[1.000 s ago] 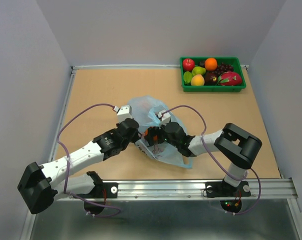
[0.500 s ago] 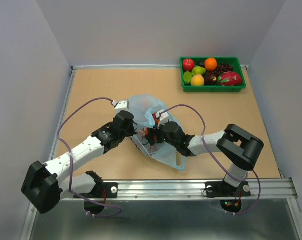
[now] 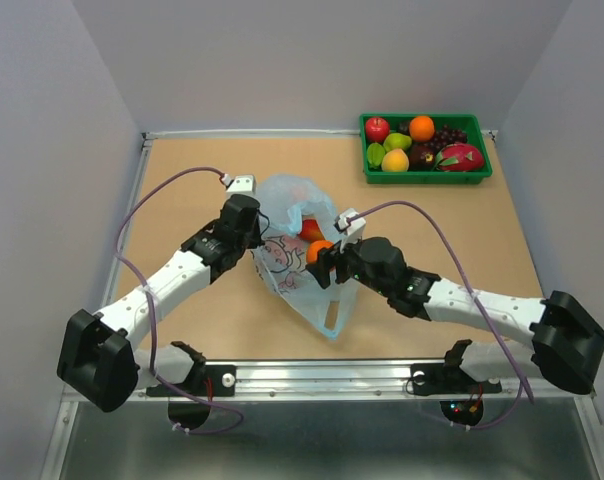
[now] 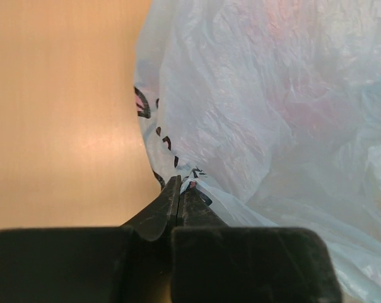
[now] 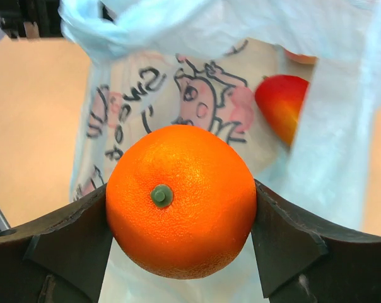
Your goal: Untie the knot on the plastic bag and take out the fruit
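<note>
The light blue plastic bag (image 3: 300,262) lies open mid-table, its pink-red cartoon print showing. No tied knot shows; a loose handle loop (image 3: 332,318) trails toward the near edge. My left gripper (image 3: 260,246) is shut on the bag's left edge (image 4: 197,183), pinching thin plastic. My right gripper (image 3: 322,258) is shut on an orange (image 5: 181,201), held just above the bag's mouth; it also shows in the top view (image 3: 320,250). A red-yellow fruit (image 5: 282,106) lies inside the bag behind it, seen in the top view (image 3: 310,231) too.
A green tray (image 3: 427,175) at the back right holds several fruits, among them an orange, a red apple, grapes and a dragon fruit. A raised rail borders the tabletop; grey walls stand close on the left and right.
My right gripper has risen up out of the bag with the orange in it. My left gripper has pulled the bag's edge up and away, and the bag now lies more open.
</note>
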`<state>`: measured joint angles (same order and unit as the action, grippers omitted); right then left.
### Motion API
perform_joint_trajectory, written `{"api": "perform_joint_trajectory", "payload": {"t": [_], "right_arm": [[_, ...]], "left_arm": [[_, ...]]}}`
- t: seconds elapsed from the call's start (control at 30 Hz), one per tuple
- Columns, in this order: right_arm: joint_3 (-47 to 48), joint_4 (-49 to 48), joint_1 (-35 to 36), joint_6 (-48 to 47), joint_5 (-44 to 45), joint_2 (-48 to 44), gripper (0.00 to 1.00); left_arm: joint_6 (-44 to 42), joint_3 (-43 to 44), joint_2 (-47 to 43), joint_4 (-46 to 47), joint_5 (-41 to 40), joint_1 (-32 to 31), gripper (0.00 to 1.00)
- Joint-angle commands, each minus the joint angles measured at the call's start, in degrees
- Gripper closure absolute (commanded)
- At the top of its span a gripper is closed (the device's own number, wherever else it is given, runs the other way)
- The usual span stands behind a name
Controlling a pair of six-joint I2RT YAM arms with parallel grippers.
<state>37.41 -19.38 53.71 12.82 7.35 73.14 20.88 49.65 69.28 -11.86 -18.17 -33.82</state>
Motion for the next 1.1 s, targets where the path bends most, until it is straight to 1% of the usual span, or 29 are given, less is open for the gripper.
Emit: {"api": "perform_joint_trajectory", "payload": {"t": [0.0, 0.07, 0.1, 0.17, 0.2, 0.27, 0.3, 0.37, 0.4, 0.43, 0.47, 0.53, 0.57, 0.6, 0.63, 0.67, 0.77, 0.8, 0.83, 0.9, 0.93, 1.07], "right_arm": [[4.7, 10.4, 0.3, -2.8, 9.3, -6.8, 0.87], [8.9, 14.7, -0.1, -4.3, 13.5, -8.3, 0.86], [10.7, 15.9, -0.4, -4.9, 17.9, -8.2, 0.86], [13.6, 17.8, -1.5, -7.0, 21.5, -7.8, 0.86], [16.4, 17.8, -3.8, -7.6, 23.3, -6.8, 0.86], [18.8, 17.8, -7.4, -8.1, 23.3, -5.7, 0.86], [20.1, 17.8, -12.2, -7.6, 22.4, -4.7, 0.86], [23.5, 17.7, -17.0, -6.0, 19.6, -1.5, 0.86], [24.7, 17.7, -21.7, -5.5, 18.0, -0.1, 0.86], [26.3, 17.7, -23.7, -5.3, 17.3, 1.4, 0.86], [29.0, 17.4, -27.7, -5.0, 16.6, 5.0, 0.86], [32.0, 16.9, -31.7, -3.9, 14.3, 9.1, 0.86], [35.2, 16.6, -33.7, -2.5, 13.0, 13.0, 0.86], [36.7, 16.3, -37.2, -1.8, 10.5, 15.3, 0.86], [38.2, 15.9, -38.5, -1.3, 10.1, 17.4, 0.86], [41.4, 15.0, -39.6, -1.0, 9.9, 21.7, 0.86], [46.7, 13.9, -44.2, 0.5, 9.7, 28.3, 0.86], [48.4, 13.7, -46.5, 1.7, 9.9, 32.2, 0.86], [52.2, 13.5, -47.6, 2.0, 10.1, 34.5, 0.86], [56.1, 13.3, -50.1, 2.2, 10.3, 38.2, 0.85], [59.4, 13.2, -50.6, 2.2, 11.1, 42.0, 0.83], [67.3, 12.9, -52.7, 1.5, 12.9, 50.2, 0.76]], "left_arm": [[-2.7, 0.7, -2.3, 1.1, -0.3, 3.1, 1.0], [-2.9, 0.1, -3.2, 1.3, -0.5, 4.2, 1.0], [-3.0, 0.0, -3.8, 1.2, -0.5, 4.6, 1.0], [-3.1, -0.1, -4.1, 0.8, -1.2, 5.0, 1.0], [-3.0, -0.2, -4.5, 0.8, -1.1, 5.6, 1.0], [-3.0, -0.3, -4.8, 0.9, -0.2, 6.1, 1.0], [-3.0, -0.4, -4.9, 1.0, 0.7, 6.4, 1.0], [-2.8, -0.9, -5.3, 1.2, 2.2, 6.8, 1.0], [-2.8, -1.0, -5.2, 1.3, 2.6, 6.8, 1.0], [-2.7, -1.0, -5.2, 1.4, 3.1, 6.8, 1.0], [-2.7, -1.0, -5.1, 1.4, 3.9, 6.9, 1.0], [-2.7, -1.1, -4.9, 1.5, 4.7, 6.9, 1.0], [-2.6, -1.0, -4.9, 1.6, 5.4, 6.9, 1.0], [-2.7, -1.1, -4.9, 1.7, 5.7, 7.0, 1.0], [-2.7, -1.1, -4.9, 1.6, 6.0, 7.0, 1.0], [-2.7, -1.1, -4.9, 1.7, 6.7, 7.1, 1.0], [-2.7, -1.3, -4.9, 1.9, 7.4, 7.4, 1.0], [-2.8, -1.3, -4.9, 1.9, 7.8, 7.5, 1.0], [-2.9, -1.3, -5.0, 2.0, 8.1, 7.5, 1.0], [-2.8, -1.4, -5.0, 2.1, 8.6, 7.6, 1.0], [-3.0, -1.4, -5.0, 2.1, 8.8, 7.8, 1.0], [-3.0, -1.4, -4.8, 2.4, 10.0, 8.4, 1.0]]}}
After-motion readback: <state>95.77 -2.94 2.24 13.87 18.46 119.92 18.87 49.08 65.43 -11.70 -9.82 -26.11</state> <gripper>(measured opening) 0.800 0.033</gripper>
